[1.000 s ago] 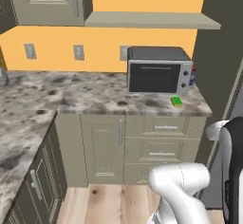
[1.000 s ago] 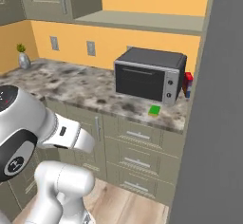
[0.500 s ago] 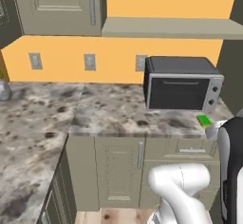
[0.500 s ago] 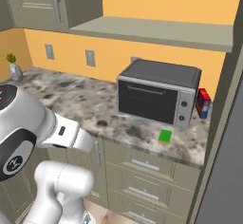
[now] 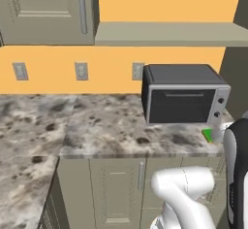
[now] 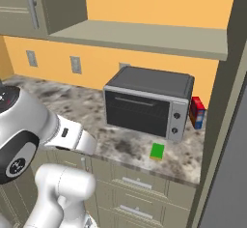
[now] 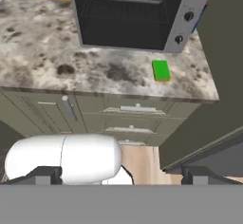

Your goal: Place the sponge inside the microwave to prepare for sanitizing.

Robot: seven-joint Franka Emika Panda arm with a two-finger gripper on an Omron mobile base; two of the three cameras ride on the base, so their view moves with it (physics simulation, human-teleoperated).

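While the base has been driving toward the cabinets, the whole scene has shifted: the sponge and the small grey oven now sit larger and nearer than a second ago, though neither has moved on the desk. The claw hangs low with its jaws wide and nothing between them. Ahead of it and slightly to the right, the sponge lies flat near the desk's front edge, just before the oven's knobs. My guess: approach nearly done, reaching comes next.
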